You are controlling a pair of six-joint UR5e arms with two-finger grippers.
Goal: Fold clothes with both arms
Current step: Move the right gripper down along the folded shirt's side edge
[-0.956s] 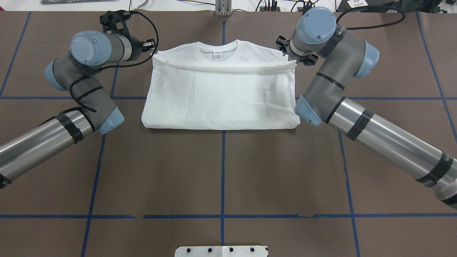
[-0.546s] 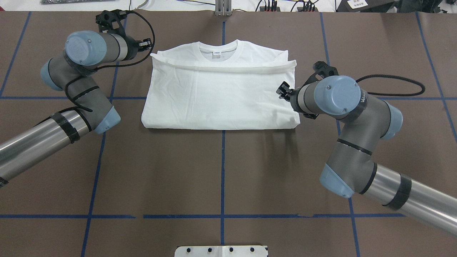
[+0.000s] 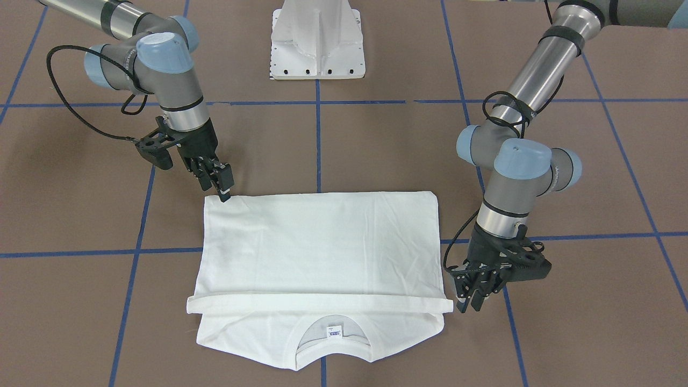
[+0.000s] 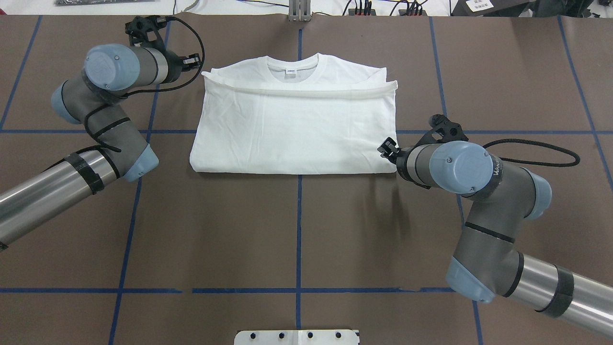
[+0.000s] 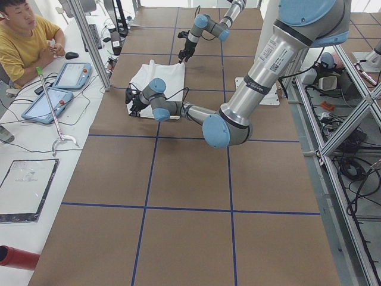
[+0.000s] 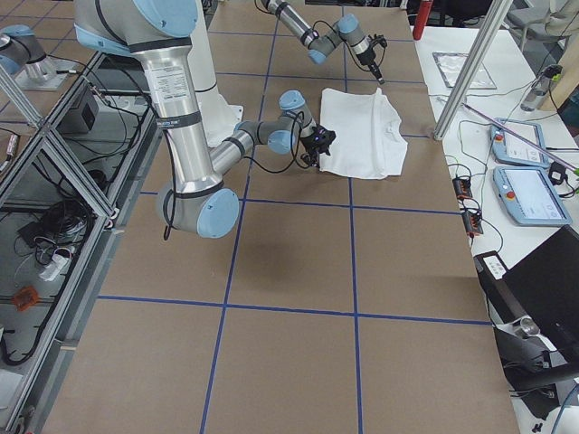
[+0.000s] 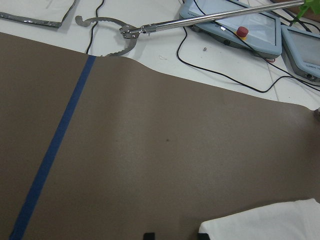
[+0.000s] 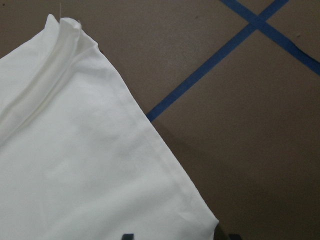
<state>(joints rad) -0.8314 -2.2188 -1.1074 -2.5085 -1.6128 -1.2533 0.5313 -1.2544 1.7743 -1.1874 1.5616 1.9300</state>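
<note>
Starting on your left of the overhead view, the left arm (image 4: 96,110) reaches to the far side of the brown surface (image 4: 297,230). Its left pincer (image 3: 467,303) hangs just beside the end of the folded-up hem, off the cloth. Its fingers stand a little apart with nothing between them. The wrist camera there shows mostly bare surface, with one white corner of cloth at the lower right.

In the middle lies the white T-shirt (image 4: 297,129), flat on the far half of the surface and straddling the centre line of blue tape (image 4: 299,230). Its collar faces away from the robot, and the collar label (image 4: 290,72) shows. The lower part is folded up over the chest, so the hem runs as a band just under the collar.

On your right, the right arm (image 4: 483,206) bends in toward the shirt's near right corner. The right pincer (image 3: 223,192) is tipped down right at that corner, fingers parted. In its wrist view the cloth's corner sits between the two fingertips. Whether they touch the cloth, you cannot tell.
</note>
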